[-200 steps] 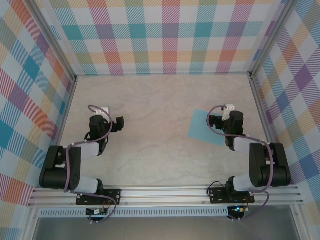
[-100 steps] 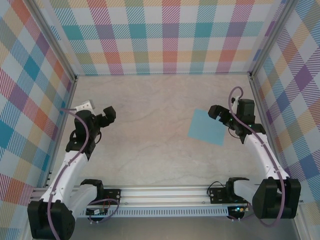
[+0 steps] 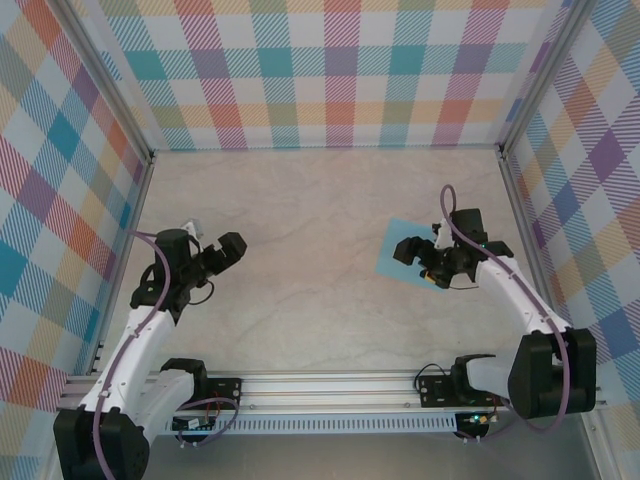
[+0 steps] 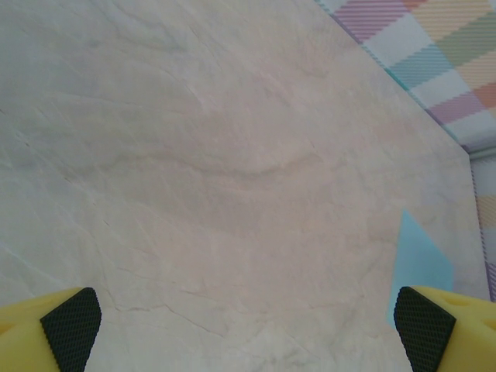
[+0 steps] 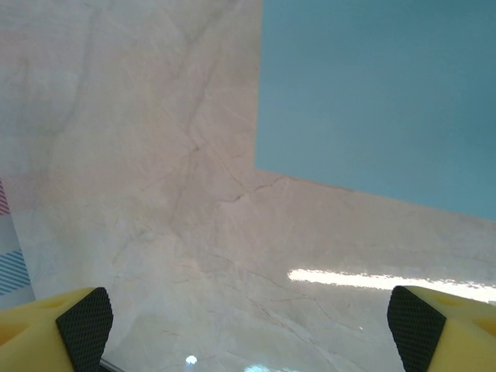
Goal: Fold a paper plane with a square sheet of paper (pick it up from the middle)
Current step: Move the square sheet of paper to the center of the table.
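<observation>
The square sheet of paper (image 3: 408, 231) lies flat on the right side of the desk (image 3: 300, 280). The right jaws hang over its left part, spread wide with nothing between them. The left jaws, also apart, hover well away on the left.

My left end effector (image 3: 230, 247) angles inward on an extended arm, jaws spread wide; my right end effector (image 3: 408, 250) points leftward. Its jaws stand wide too; both are empty.
</observation>
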Action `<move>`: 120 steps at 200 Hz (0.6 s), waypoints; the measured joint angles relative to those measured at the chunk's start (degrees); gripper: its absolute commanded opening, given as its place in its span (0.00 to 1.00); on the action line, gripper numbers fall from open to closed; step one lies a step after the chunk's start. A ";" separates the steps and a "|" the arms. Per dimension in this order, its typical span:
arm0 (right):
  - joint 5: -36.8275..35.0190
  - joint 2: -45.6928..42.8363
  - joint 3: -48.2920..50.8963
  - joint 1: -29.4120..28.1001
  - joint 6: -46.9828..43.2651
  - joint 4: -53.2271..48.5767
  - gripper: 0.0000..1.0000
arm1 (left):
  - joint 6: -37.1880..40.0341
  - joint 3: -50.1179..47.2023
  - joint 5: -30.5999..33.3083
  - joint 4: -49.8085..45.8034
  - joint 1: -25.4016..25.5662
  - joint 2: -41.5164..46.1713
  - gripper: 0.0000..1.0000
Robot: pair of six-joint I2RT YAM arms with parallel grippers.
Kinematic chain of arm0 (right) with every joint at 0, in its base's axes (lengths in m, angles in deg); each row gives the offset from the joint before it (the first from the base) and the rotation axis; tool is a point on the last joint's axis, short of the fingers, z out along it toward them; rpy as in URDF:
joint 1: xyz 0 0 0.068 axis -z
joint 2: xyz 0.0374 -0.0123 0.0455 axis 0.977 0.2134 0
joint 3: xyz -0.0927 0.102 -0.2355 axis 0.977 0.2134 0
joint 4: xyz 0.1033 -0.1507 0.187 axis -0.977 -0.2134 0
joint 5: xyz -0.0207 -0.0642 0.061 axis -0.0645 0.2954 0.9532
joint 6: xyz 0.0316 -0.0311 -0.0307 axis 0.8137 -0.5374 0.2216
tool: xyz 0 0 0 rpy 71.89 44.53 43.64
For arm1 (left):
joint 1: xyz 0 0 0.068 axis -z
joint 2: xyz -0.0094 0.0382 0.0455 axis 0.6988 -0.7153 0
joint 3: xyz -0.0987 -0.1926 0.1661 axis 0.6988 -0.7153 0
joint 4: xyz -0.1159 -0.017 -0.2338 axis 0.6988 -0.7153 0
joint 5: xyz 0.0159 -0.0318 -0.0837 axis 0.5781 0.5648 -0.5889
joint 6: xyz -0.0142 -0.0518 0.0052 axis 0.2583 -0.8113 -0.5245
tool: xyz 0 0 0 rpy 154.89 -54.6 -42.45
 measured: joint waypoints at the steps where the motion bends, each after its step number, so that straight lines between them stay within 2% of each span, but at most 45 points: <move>1: -0.17 0.11 -0.07 -0.13 0.00 -0.13 0.94 | -0.02 -0.04 -0.04 0.00 0.04 0.00 1.00; 29: -2.60 5.31 -4.42 -1.51 0.02 -1.20 0.93 | -0.63 -2.51 -2.16 -0.15 2.99 -0.07 1.00; 74: -6.23 22.01 -18.75 -4.00 0.42 -1.22 0.92 | -0.70 -3.23 -3.04 -0.39 7.28 -1.75 1.00; 120: -10.40 33.99 -27.30 -6.73 0.66 -2.93 0.91 | -0.33 -3.58 -2.93 -0.66 8.17 -1.99 1.00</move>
